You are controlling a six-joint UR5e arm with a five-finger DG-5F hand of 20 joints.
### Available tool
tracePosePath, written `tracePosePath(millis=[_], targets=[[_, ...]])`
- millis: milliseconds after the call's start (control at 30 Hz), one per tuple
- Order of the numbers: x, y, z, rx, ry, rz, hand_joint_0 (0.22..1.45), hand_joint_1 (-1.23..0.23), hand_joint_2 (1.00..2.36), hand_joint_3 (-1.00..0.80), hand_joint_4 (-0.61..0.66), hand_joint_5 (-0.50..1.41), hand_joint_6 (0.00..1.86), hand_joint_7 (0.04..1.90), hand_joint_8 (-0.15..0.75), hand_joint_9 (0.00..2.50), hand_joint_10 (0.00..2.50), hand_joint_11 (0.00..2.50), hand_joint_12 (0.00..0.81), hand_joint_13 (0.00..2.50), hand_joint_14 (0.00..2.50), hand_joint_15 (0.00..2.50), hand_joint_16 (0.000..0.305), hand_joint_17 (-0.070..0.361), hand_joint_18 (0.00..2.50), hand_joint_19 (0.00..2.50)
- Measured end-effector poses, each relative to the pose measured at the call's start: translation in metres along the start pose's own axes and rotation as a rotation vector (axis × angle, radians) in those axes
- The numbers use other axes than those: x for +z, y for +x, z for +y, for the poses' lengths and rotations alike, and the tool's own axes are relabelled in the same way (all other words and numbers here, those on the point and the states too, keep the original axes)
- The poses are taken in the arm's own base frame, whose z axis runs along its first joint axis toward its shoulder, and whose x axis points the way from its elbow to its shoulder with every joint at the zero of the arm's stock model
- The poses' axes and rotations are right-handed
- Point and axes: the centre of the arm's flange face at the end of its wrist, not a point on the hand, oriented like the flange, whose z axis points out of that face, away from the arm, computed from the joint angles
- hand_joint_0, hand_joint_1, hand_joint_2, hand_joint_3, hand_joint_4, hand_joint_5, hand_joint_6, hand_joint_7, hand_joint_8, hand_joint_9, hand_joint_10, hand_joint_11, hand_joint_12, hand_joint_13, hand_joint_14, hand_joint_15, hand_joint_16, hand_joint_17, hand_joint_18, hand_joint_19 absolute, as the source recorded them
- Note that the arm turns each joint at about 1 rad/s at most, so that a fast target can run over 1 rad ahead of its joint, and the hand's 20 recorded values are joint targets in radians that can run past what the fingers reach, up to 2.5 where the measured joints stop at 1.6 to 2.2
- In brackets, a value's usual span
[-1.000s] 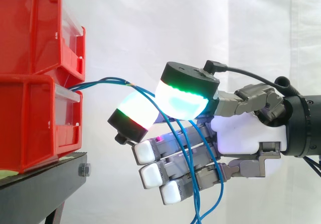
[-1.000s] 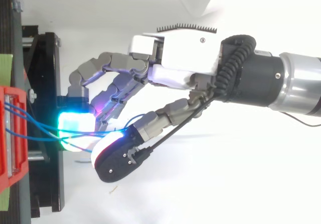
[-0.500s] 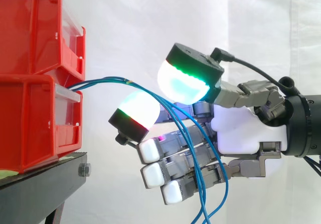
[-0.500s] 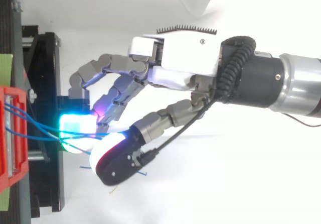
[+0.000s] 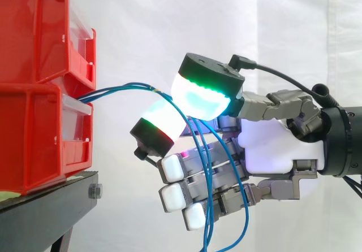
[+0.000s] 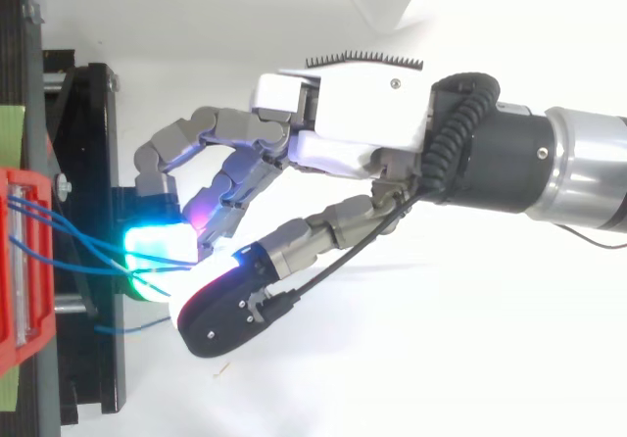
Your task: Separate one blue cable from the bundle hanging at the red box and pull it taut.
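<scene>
Several thin blue cables (image 5: 125,87) come out of the front of the lower red bin (image 5: 34,133) and arch rightward to my hand (image 5: 271,150). The thumb's green-white pad (image 5: 201,96) is raised above a finger's white-red pad (image 5: 164,122), and the cables run through the narrow gap between them. Below the pinch they hang in loops in front of the other curled fingers (image 5: 172,195). From above, the cables (image 6: 78,246) lead from the bin to the cyan-lit pad (image 6: 157,251) beside the thumb (image 6: 225,305). One loose cable end (image 6: 127,329) sticks out near the stand.
A second red bin (image 5: 34,31) is stacked on the lower one, both on a black stand (image 5: 45,207). The stand's frame (image 6: 88,163) lies just left of the fingertips. A white curtain hangs behind, with free room below and right of the hand.
The thumb, lifted half a second ago, is still raised. The hanging loops have shifted left and a loose end swung out by the stand.
</scene>
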Motion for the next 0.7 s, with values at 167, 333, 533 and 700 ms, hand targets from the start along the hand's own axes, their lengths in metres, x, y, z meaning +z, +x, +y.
tracePosePath(millis=[167,333,533,700], targets=[[0.0000,0.0002,-0.0001,0.000,0.000,-0.001,0.75,-0.96,1.00,-0.50,0.00,-0.18,0.89,1.16,0.231,0.89,0.02,0.59,0.323,0.91,0.02,0.39,0.040,0.090,0.81,0.44],[0.0000,0.0002,-0.0003,0.000,0.000,0.000,0.65,-1.00,1.00,-0.50,0.12,-0.16,0.89,1.22,0.238,0.93,0.02,0.62,0.318,0.93,0.02,0.41,0.039,0.089,0.81,0.46],[0.0000,0.0002,-0.0003,0.000,0.000,-0.001,0.49,-0.93,1.00,-0.50,0.14,-0.13,0.87,1.17,0.261,1.00,0.02,0.62,0.338,0.96,0.02,0.41,0.044,0.098,0.84,0.49],[0.0000,0.0003,-0.0003,0.000,0.000,-0.001,0.45,-0.76,1.00,-0.50,0.16,-0.12,0.86,1.11,0.286,1.03,0.02,0.60,0.359,0.97,0.01,0.40,0.048,0.108,0.86,0.49]])
